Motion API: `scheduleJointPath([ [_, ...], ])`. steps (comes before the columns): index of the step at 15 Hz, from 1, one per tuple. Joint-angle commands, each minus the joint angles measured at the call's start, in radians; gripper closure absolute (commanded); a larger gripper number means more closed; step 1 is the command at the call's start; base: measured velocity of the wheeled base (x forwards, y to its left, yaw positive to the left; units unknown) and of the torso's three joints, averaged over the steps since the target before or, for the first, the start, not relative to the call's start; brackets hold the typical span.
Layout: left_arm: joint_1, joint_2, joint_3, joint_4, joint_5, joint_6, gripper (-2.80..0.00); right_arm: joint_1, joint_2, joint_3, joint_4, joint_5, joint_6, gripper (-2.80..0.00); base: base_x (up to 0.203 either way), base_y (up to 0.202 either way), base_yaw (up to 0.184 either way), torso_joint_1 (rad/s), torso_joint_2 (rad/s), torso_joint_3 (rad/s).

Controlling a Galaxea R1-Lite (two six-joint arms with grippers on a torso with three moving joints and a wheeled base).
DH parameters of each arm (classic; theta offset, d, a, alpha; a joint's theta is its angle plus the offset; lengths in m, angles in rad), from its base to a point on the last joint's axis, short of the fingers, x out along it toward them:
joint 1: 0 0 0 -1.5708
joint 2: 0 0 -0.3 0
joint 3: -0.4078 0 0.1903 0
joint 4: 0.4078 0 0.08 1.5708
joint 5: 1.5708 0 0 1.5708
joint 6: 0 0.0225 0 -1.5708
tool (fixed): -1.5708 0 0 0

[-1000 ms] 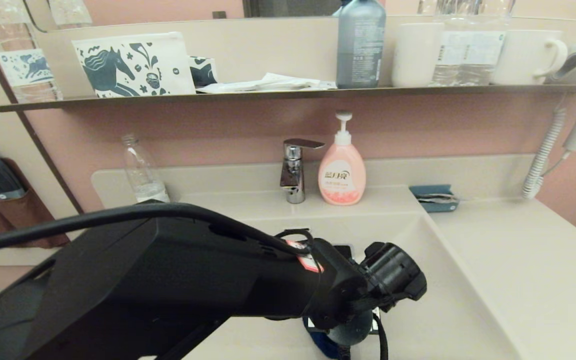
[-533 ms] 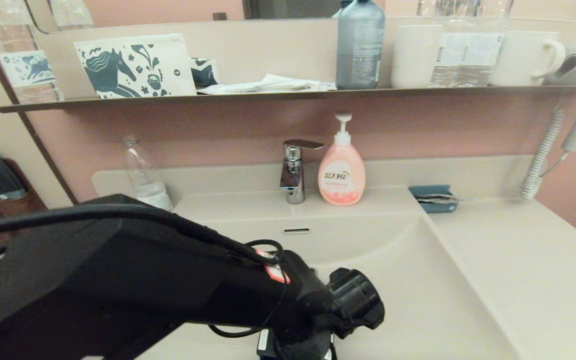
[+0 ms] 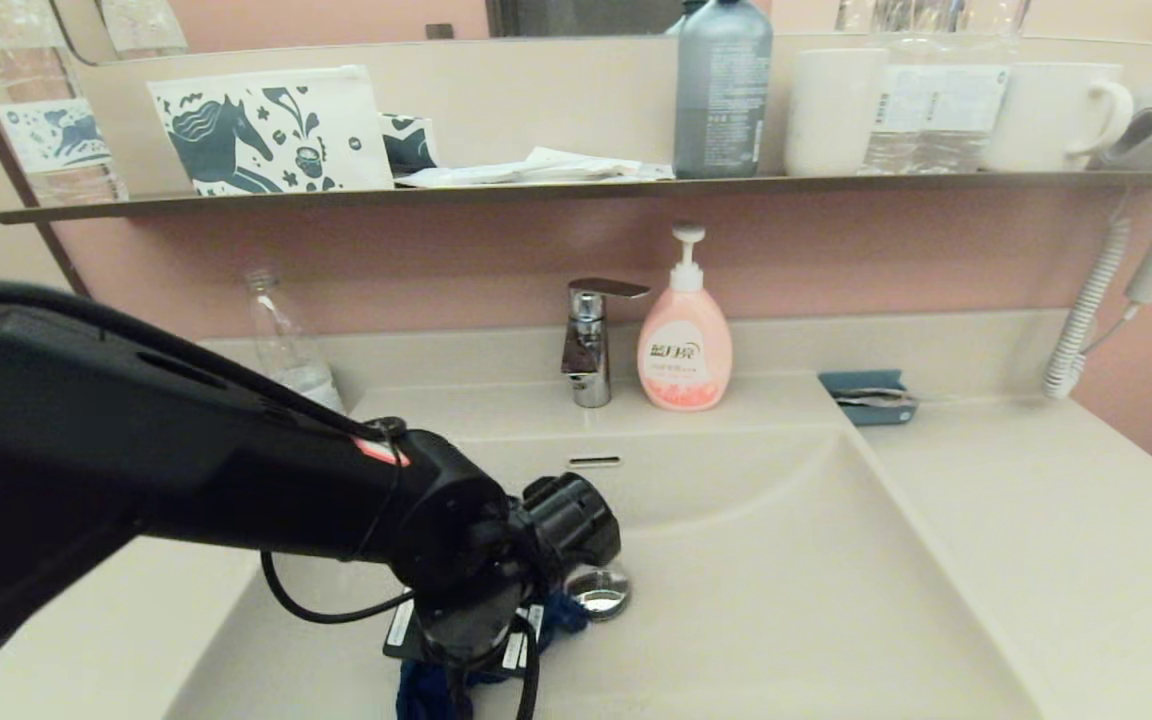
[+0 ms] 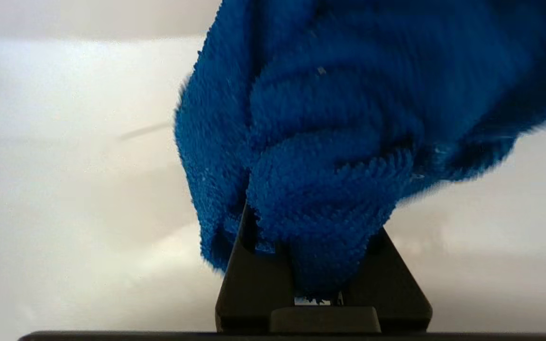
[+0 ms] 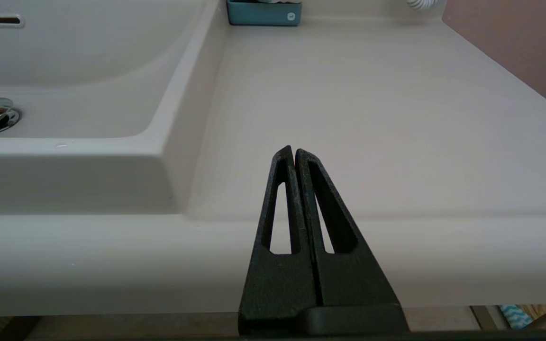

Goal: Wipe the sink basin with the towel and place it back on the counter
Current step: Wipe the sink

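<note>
Towel point(image 4: 330, 142) is bunched up blue and pinched between our left gripper's point(image 4: 318, 284) jaws, which are closed tight on it, down in the basin point(image 3: 816, 600) just beside the drain plug point(image 3: 600, 590). From the head view we only catch a scrap of it under the wrist; the left wrist view shows the grip properly. Right gripper point(image 5: 295, 156) hangs at the counter's point(image 5: 372, 118) front edge, jaws pressed together on nothing. Soap bottle point(image 3: 684, 345) has a label, but we can't read it.
</note>
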Motion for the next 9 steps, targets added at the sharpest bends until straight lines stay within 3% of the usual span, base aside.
scheduleJointPath([
  [1,0.035,-0.024,0.017,-0.162,0.020,0.063,0.00,0.000,0.000,0.000,0.000,0.001,-0.001,0.00,0.000,0.000,0.000,0.000,0.00,0.000],
  [3,0.046,0.038,0.037,-0.306,0.065,0.139,0.00,0.000,0.000,0.000,0.000,0.001,-0.001,0.00,0.000,0.000,0.000,0.000,0.00,0.000],
  [9,0.040,0.256,0.034,-0.718,0.100,0.214,0.00,0.000,0.000,0.000,0.000,0.001,-0.001,0.00,0.000,0.000,0.000,0.000,0.00,0.000],
])
